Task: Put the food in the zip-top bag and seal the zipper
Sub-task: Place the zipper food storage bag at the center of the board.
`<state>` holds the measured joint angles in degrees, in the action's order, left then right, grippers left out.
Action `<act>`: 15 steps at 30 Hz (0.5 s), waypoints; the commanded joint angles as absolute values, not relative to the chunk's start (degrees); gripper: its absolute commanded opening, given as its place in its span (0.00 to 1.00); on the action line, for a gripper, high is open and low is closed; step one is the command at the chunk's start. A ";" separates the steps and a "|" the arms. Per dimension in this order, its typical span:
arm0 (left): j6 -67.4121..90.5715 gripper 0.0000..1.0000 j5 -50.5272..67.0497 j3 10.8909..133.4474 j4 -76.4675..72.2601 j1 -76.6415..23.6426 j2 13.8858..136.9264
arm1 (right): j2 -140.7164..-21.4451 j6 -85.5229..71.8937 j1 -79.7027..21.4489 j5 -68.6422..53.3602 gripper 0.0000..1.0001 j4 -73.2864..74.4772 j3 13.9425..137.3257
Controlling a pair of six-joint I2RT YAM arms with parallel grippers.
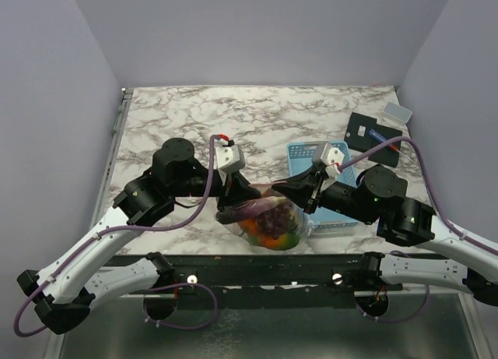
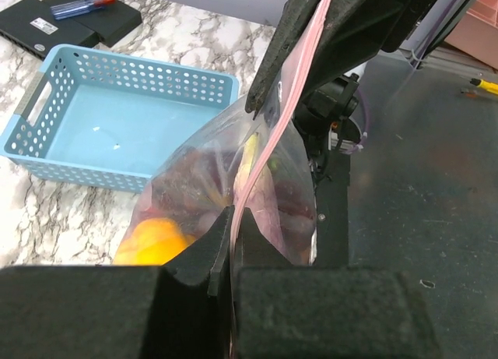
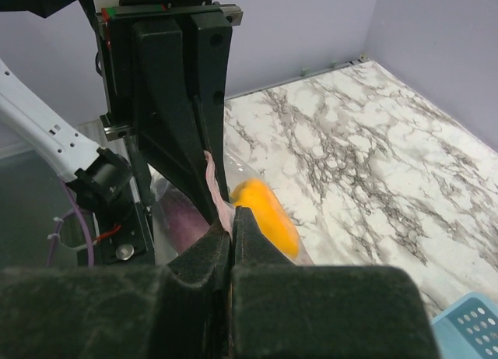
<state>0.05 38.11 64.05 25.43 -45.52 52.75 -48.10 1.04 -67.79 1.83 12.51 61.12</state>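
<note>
From above, the zip-top bag (image 1: 272,223) sits at the near edge of the marble counter (image 1: 194,117), between the two arms. The food (image 1: 268,228) shows through the plastic as an orange, green and dark purple heap. No toy produce lies loose on the counter. The left end effector (image 1: 237,199) meets the bag's mouth from the left and the right end effector (image 1: 286,190) from the right. The light-blue basket (image 1: 305,150) stands just to the right of the bag, partly hidden by the right arm.

In the left wrist view, the left end effector is clenched on the near end of the zipper (image 2: 268,153). The pink strip runs up and away as one taut line into the right end effector, which is pinched on the far end. The basket's floor is bare. A yellow-orange piece presses against the bag wall below the strip.

In the right wrist view, the right fingers are closed on the same strip, and the left end effector grips it just beyond. An orange piece bulges inside the bag beside them.

Loading looks done. What remains is the seal, and I cannot tell whether the tracks between the two grips are fully pressed together, so that stretch likely needs checking.
</note>
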 commanded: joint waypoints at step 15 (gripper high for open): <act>-1.45 0.00 19.99 66.42 26.10 -45.63 54.40 | -46.84 0.17 -67.68 15.46 0.34 9.60 62.91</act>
<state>-0.71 28.25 64.10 27.49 -45.76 54.57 -48.21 0.69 -67.79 10.15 12.03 61.49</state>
